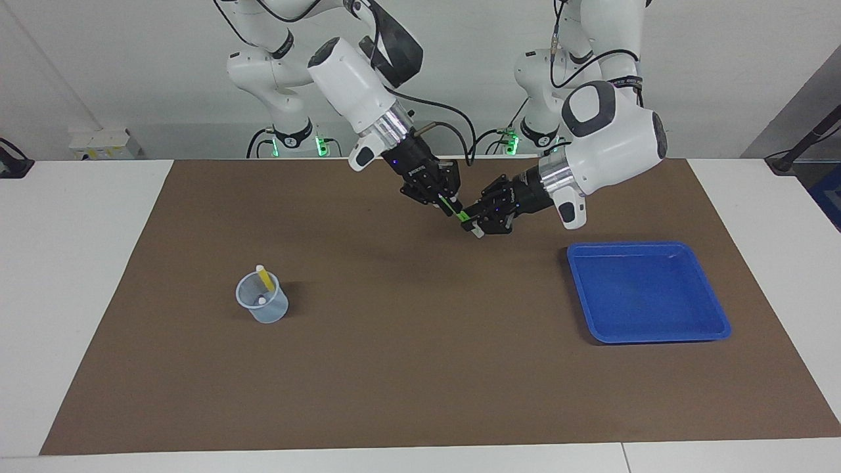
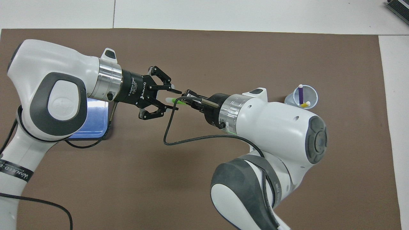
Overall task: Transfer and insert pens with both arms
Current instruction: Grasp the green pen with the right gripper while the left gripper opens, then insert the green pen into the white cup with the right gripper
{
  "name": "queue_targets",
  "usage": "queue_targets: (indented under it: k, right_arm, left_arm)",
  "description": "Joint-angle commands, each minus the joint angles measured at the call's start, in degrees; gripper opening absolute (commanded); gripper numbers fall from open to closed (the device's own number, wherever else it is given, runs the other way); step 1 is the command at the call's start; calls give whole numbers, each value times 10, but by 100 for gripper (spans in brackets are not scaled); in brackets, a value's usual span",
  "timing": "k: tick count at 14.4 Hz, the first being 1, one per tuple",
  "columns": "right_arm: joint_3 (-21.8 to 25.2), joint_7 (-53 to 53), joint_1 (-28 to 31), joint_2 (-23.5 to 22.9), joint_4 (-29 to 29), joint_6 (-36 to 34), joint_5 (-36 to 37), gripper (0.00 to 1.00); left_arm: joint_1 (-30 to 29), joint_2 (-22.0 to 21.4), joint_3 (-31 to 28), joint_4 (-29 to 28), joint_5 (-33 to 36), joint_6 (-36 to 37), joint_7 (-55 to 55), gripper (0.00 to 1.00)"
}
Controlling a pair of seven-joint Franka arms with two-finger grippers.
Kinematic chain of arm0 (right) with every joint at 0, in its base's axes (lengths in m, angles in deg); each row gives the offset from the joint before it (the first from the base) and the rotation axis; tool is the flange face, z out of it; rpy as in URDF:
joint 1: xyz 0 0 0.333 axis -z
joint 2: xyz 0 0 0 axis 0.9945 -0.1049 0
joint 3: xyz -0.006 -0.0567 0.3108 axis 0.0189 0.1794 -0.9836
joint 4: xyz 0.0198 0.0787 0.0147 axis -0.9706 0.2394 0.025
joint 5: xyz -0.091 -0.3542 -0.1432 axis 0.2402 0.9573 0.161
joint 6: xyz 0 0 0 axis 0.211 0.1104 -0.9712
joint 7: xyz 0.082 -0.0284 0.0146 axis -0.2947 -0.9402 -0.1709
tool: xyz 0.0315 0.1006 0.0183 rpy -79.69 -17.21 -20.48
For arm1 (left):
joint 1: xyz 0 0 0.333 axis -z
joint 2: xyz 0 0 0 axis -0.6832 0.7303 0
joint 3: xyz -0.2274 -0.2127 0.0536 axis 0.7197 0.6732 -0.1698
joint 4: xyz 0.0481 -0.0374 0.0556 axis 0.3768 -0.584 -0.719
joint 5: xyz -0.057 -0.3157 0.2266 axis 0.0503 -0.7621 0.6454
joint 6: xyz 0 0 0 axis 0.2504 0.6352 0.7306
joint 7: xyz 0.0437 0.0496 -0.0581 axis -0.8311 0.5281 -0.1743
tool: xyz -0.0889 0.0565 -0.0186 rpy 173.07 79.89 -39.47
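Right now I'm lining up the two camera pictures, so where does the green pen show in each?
Facing view: the green pen hangs in the air over the brown mat, between the right gripper and the left gripper, above centre.
Overhead view: the green pen is near the middle, between the same grippers.
Shared landmark: the clear cup holding the yellow pen, toward the right arm's end.
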Motion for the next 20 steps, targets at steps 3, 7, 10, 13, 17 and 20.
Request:
queue_targets:
  k: [3, 7, 10, 13, 17, 20]
  right_arm:
    - [1, 83, 28, 0, -38, -88, -2, 0]
    - [1, 183, 85, -2, -73, -192, 39, 0]
    - [1, 254, 110, -2, -78, -229, 84, 0]
    - [2, 375, 158, 0, -90, -291, 129, 0]
    - [2, 475, 193, 0, -95, -329, 245, 0]
    - [2, 532, 223, 1, -91, -337, 274, 0]
  left_arm:
    - [-21, -23, -6, 2, 22, 11, -9, 100]
    - [-23, -47, -6, 2, 121, 7, -5, 100]
    - [-22, -61, -6, 1, 205, 5, 3, 100]
    - [-26, -70, -7, 1, 271, 5, 59, 100]
    - [-49, -81, -8, -3, 334, 12, 181, 100]
    - [-73, -85, -9, -5, 370, 32, 346, 100]
